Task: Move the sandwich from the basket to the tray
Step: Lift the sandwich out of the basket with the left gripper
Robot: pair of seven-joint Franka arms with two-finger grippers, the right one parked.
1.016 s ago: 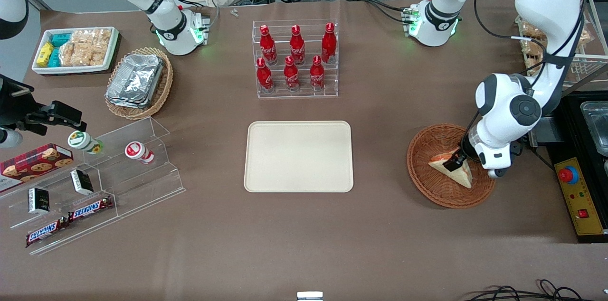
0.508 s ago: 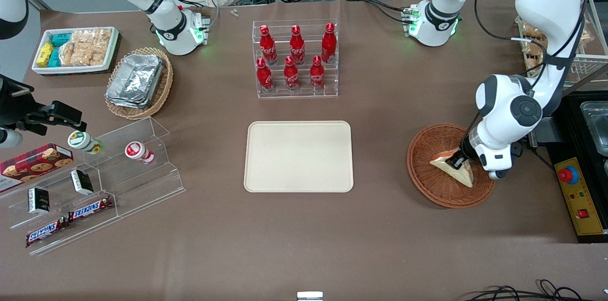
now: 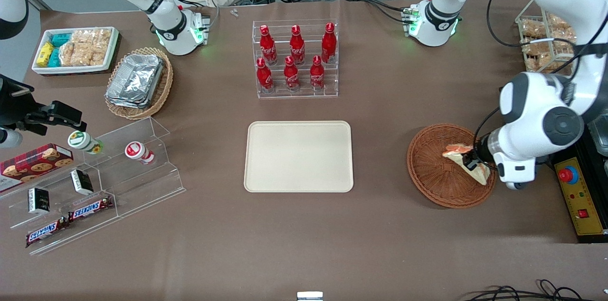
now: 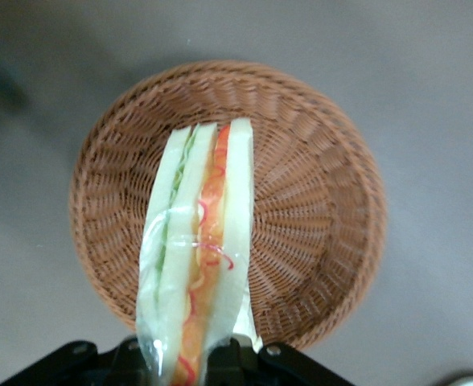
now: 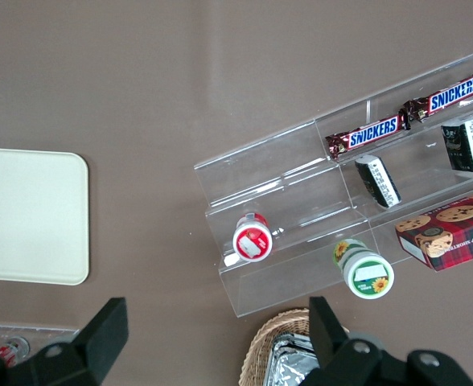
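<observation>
Robot lab — cabled arms [image 3: 441, 11] (staged snacks)

Seen from my parked wrist: cream tray [image 5: 27, 217] beside a clear stepped rack [image 5: 293, 181] holding two Snickers bars [image 5: 365, 133], two dark packets [image 5: 379, 181], a red-lidded cup [image 5: 251, 239] and a green-lidded cup [image 5: 367, 273]; cookie box [image 5: 450, 233]; foil-filled wicker basket [image 5: 270, 354].

With our claw [image 3: 471, 162] clamped on the sandwich [image 3: 468, 164] above the basket [image 3: 434, 173], we see only bare table [image 3: 380, 149] between basket and tray [image 3: 299, 156], while the bottle rack [image 3: 295, 59] stands farther from the front camera.
</observation>
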